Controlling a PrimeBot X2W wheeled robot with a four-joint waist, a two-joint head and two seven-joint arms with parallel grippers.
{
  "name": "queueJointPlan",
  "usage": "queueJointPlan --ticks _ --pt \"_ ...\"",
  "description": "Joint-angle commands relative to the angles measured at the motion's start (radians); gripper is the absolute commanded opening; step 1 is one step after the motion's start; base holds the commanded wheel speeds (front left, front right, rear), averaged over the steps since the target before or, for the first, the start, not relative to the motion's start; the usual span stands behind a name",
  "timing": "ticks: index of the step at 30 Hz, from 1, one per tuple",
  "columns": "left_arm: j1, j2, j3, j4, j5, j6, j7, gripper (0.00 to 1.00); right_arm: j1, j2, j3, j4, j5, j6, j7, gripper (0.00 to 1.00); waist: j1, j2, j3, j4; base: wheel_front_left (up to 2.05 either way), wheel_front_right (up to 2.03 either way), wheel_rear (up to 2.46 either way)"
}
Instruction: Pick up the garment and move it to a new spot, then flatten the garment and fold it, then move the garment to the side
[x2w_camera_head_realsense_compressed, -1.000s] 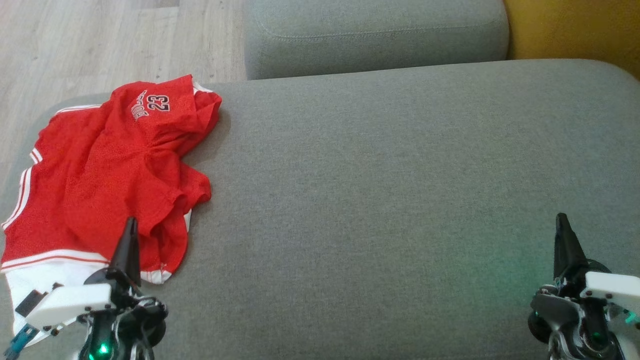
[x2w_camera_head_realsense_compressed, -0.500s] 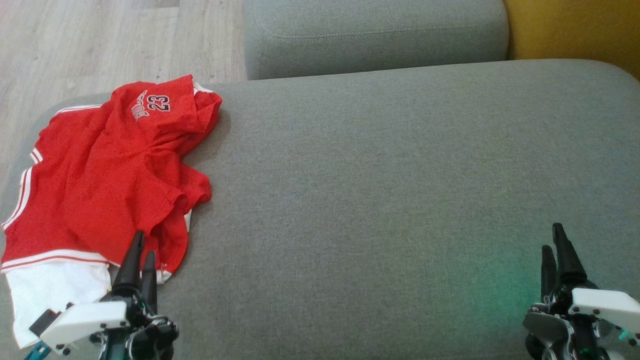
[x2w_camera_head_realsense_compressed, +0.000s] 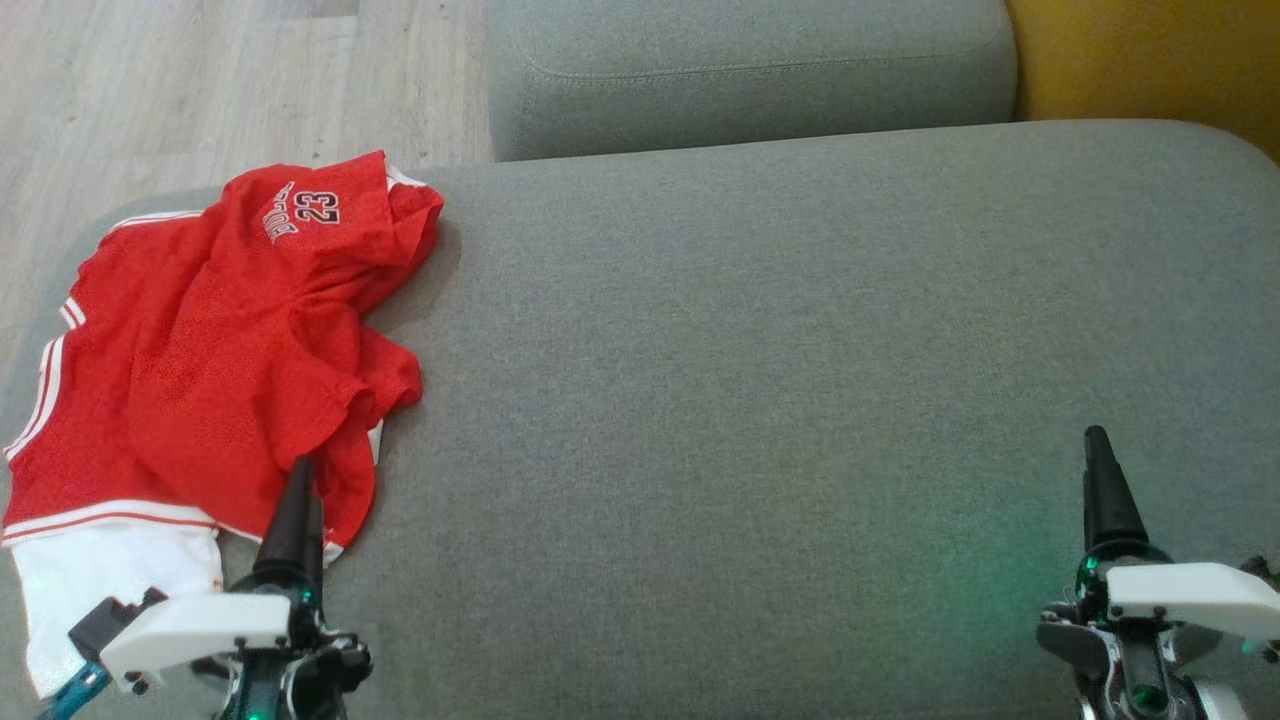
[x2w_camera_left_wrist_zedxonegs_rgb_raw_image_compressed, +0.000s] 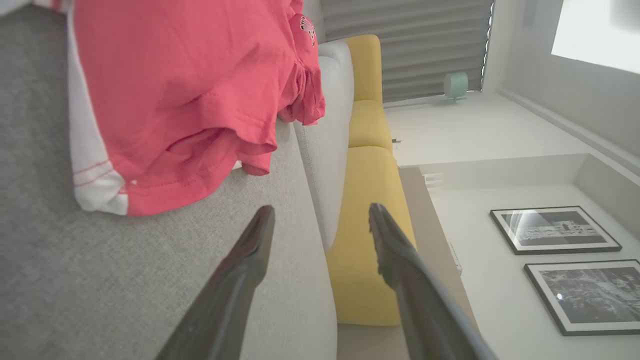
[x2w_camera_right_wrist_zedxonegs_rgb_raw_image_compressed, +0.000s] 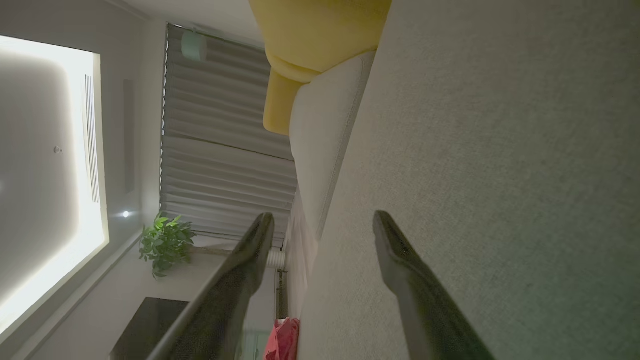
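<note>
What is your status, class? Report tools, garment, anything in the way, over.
Left tool open, empty, near the red garment. Right tool open, empty, over the bare grey cushion. Garment crumpled at cushion's left end, unheld. No obstruction seen.

Garment (x2w_camera_head_realsense_compressed: 220, 340) lies on the left end of the sofa seat (x2w_camera_head_realsense_compressed: 800, 350). Left end effector (x2w_camera_head_realsense_compressed: 302, 475) is at the seat's near left, just beside the garment's near edge, not touching. Right end effector (x2w_camera_head_realsense_compressed: 1097, 440) is at near right, well apart from the garment. A second cushion (x2w_camera_head_realsense_compressed: 750, 70) sits behind the seat, with floor (x2w_camera_head_realsense_compressed: 200, 80) behind-left.
</note>
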Motion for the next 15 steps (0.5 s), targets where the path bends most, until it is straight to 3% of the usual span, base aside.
queueJointPlan --ticks 1,15 --pt "-0.030 0.010 -0.003 -0.040 0.031 0.008 -0.010 1.00 -0.024 -0.004 0.012 -0.043 -0.043 0.002 -0.012 1.00 0.0000 0.0000 0.000 0.000 0.00 0.00 0.00" --pt "-0.020 0.018 -0.029 -0.031 0.246 0.042 -0.051 1.00 -0.028 -0.013 0.071 -0.072 -0.299 0.003 -0.054 1.00 0.0000 0.0000 -0.004 0.001 0.00 0.00 0.00"
